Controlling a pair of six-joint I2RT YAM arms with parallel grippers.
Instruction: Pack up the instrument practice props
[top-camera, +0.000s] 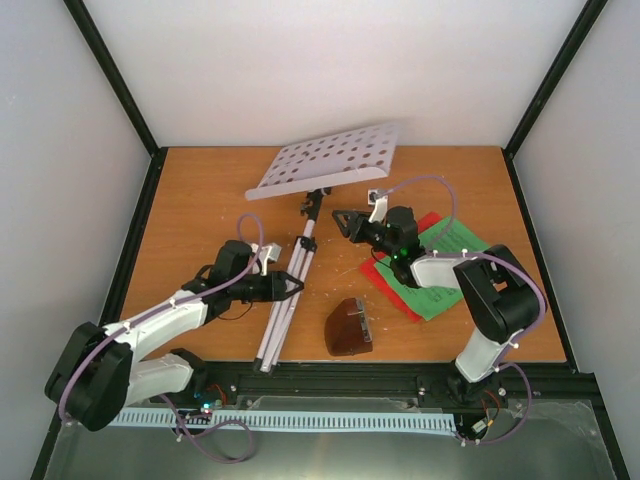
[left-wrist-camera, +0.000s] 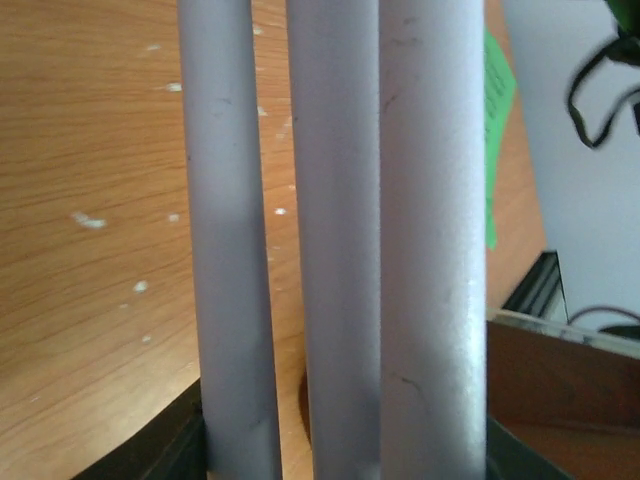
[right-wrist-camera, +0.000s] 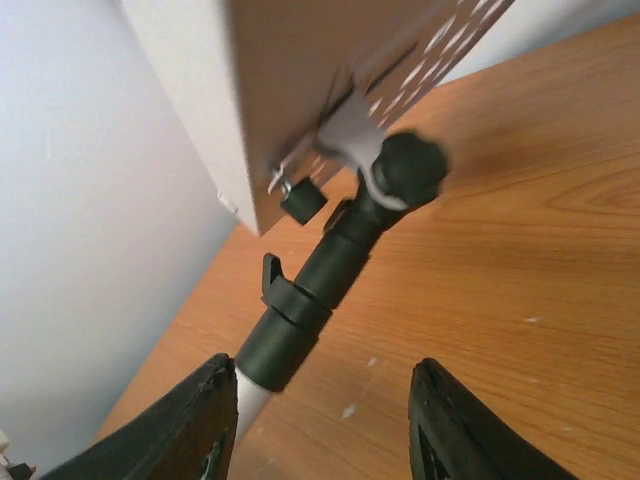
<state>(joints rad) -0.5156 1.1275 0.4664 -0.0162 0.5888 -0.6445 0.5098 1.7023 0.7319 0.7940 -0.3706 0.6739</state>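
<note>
Folded stand legs (left-wrist-camera: 420, 250) fill the left gripper (top-camera: 293, 287), clamped between its jaws. To the right of the stand's black collar (right-wrist-camera: 300, 310) the right gripper (right-wrist-camera: 322, 368) stands open; metronome (top-camera: 349, 328) and sheets (top-camera: 440, 298) lie nearby on the table (top-camera: 200, 200).

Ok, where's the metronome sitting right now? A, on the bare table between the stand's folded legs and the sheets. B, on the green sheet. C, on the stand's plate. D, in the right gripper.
A: the metronome sits on the bare wood of the table, between the stand and the sheets.
</note>
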